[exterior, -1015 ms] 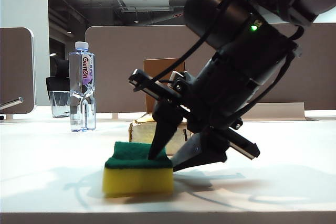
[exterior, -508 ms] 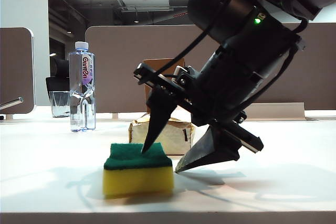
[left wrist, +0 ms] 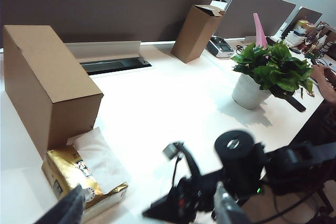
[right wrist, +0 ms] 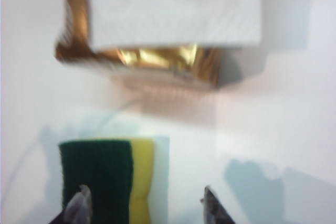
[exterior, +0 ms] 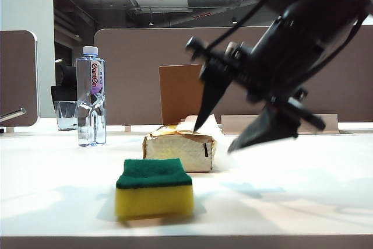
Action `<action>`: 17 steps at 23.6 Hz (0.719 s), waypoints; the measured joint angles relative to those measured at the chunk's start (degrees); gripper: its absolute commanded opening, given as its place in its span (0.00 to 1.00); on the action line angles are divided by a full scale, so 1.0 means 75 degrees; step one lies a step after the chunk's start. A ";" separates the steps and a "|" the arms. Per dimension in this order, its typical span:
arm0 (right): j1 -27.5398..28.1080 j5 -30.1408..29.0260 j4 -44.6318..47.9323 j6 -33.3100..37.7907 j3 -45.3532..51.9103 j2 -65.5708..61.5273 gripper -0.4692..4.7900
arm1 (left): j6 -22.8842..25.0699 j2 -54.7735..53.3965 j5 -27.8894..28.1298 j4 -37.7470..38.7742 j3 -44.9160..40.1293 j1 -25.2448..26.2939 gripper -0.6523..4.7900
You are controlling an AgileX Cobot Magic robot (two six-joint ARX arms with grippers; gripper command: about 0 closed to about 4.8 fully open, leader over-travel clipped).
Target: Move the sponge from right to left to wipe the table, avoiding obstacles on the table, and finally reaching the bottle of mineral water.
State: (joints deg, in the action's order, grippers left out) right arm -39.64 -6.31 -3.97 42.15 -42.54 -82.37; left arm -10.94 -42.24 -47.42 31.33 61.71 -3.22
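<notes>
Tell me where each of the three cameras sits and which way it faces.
Exterior view: low at the table's front edge, looking level across the table at sponge and bottle; right end effector raised, open.
Left wrist view: high, looking down over cardboard box; left end effector fingers at the frame edge.
Right wrist view: straight down on the sponge; right end effector.
All share the tissue pack.

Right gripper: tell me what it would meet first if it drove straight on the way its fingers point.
Probably the sponge. The right gripper, fingers apart and empty, points down and leftward; its wrist view shows the sponge's green top just beyond one finger. Depth is unclear, so it could meet bare table beside it.
</notes>
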 measured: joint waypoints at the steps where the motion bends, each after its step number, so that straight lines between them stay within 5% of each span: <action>1: 0.0149 0.0000 -0.0009 -0.0064 0.0000 0.0163 0.61 | -0.0003 0.0000 0.0000 0.0006 0.0003 0.0000 0.70; 17: 0.2594 0.0020 -0.2789 -0.2955 -0.2634 0.0848 0.61 | 0.0000 0.0000 0.0000 0.0032 0.0003 0.0000 0.70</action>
State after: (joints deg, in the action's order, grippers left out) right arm -20.18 -6.15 -24.88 19.99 -62.30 -76.01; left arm -10.94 -42.24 -47.42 31.57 61.73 -3.22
